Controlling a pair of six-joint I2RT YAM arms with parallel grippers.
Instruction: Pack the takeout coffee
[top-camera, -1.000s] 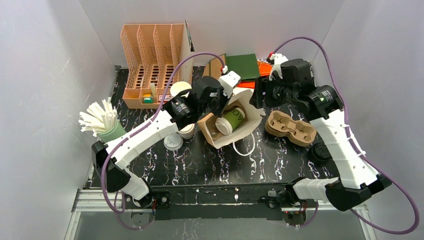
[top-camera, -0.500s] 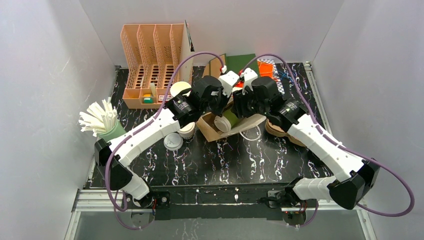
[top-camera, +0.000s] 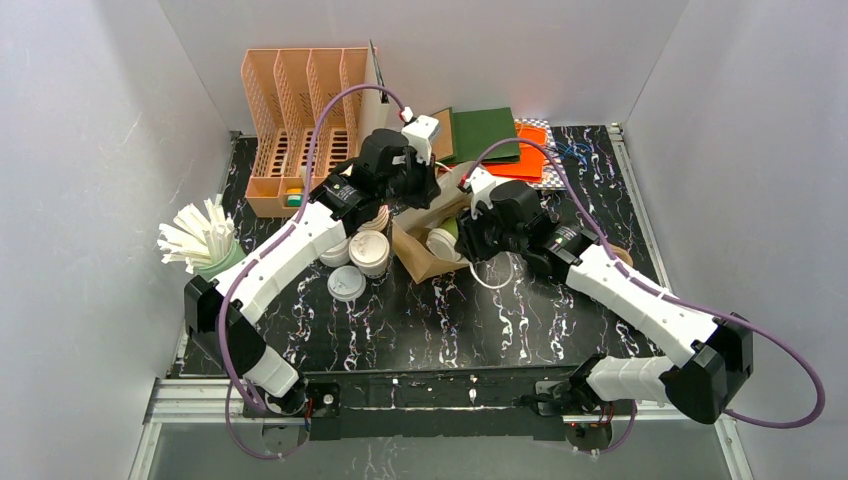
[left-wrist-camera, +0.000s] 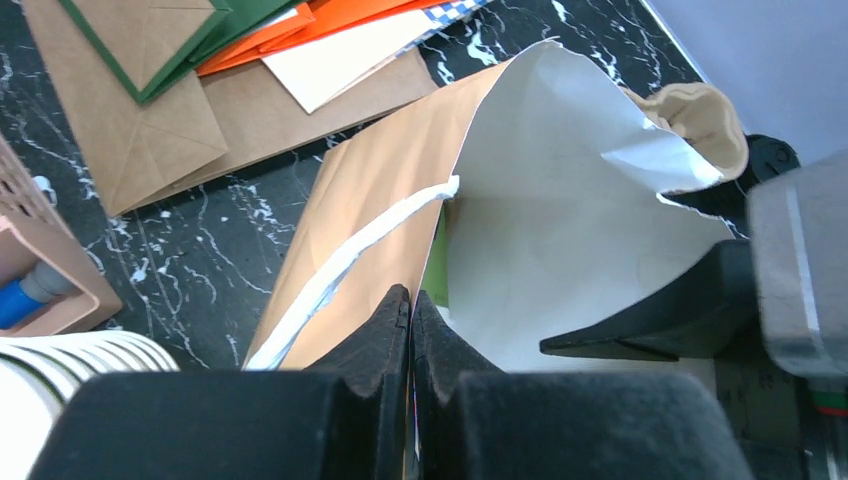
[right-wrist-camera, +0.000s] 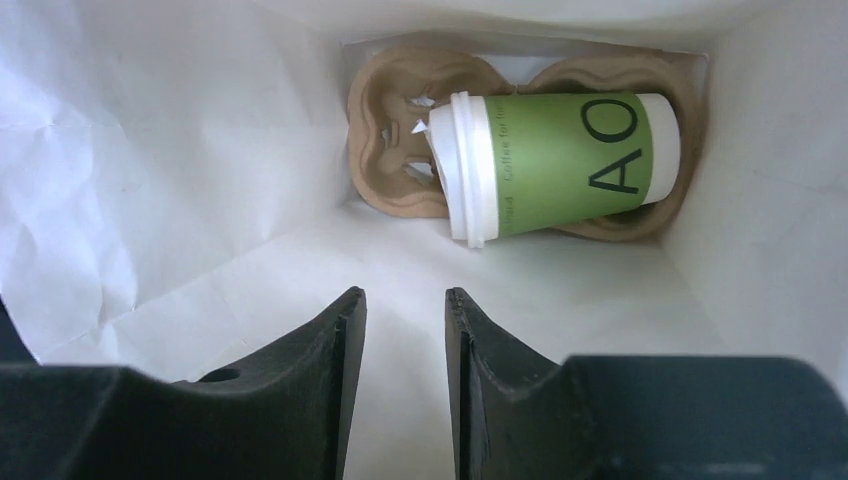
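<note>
Inside the paper bag (right-wrist-camera: 150, 190), watch the green cup (right-wrist-camera: 560, 165). It lies on its side across the pulp carrier (right-wrist-camera: 385, 130), lid leftward, so a nudge could roll it or pop the lid. Your right gripper (right-wrist-camera: 404, 305) sits at the mouth, jaws narrowly apart and empty; the cup is ahead, slightly right, not touching. Your left gripper (left-wrist-camera: 410, 300) is clamped on the bag's rim; a slip collapses the opening.

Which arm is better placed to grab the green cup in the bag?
Right. The right claw is inside the paper bag, facing the green cup; the left claw pinches the bag's edge.
</note>
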